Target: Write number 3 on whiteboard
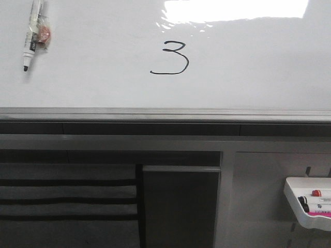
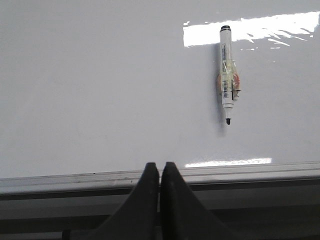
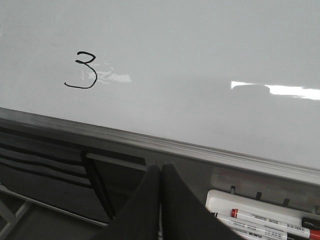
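The number 3 [image 1: 171, 58] is drawn in thin black line on the whiteboard [image 1: 103, 77], near its middle; it also shows in the right wrist view [image 3: 84, 71]. A white marker [image 1: 34, 31] with its black tip bare lies on the board at the far left, also seen in the left wrist view [image 2: 227, 75]. My left gripper [image 2: 160, 166] is shut and empty, back at the board's grey rim [image 2: 75, 179], apart from the marker. My right gripper [image 3: 160, 167] is shut and empty below the rim. Neither gripper shows in the front view.
A small white tray [image 1: 295, 199] with red and black markers hangs below the board at the right, also in the right wrist view [image 3: 220, 197]. Dark shelving [image 1: 67, 201] and a dark panel [image 1: 178, 206] sit under the rim.
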`<state>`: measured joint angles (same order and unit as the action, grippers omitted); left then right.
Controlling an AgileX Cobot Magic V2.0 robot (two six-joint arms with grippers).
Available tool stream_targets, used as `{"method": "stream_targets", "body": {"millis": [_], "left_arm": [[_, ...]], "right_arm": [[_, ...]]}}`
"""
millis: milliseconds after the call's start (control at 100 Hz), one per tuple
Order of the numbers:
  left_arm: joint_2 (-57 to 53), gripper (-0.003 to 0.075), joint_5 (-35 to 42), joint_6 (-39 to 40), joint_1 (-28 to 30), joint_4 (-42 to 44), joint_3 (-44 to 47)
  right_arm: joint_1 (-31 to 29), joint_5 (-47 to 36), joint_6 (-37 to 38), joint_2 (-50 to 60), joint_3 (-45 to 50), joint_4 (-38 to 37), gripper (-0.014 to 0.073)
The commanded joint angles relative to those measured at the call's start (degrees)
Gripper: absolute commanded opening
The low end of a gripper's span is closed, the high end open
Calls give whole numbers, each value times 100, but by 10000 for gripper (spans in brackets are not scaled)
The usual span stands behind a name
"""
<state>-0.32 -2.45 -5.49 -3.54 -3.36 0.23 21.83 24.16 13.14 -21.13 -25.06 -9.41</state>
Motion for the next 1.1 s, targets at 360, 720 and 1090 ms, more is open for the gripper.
{"method": "stream_targets", "body": {"millis": [360, 720, 1090], "left_arm": [[-148, -20, 469, 74, -54, 13, 39], [-148, -20, 469, 74, -54, 13, 39], [-148, -20, 469, 74, -54, 13, 39]], "right_arm": [[-961, -1020, 126, 1074, 838, 309, -69], [-2015, -2604, 128, 2248, 2683, 585, -69], [-2018, -1902, 109, 2247, 2719, 278, -69]]}}
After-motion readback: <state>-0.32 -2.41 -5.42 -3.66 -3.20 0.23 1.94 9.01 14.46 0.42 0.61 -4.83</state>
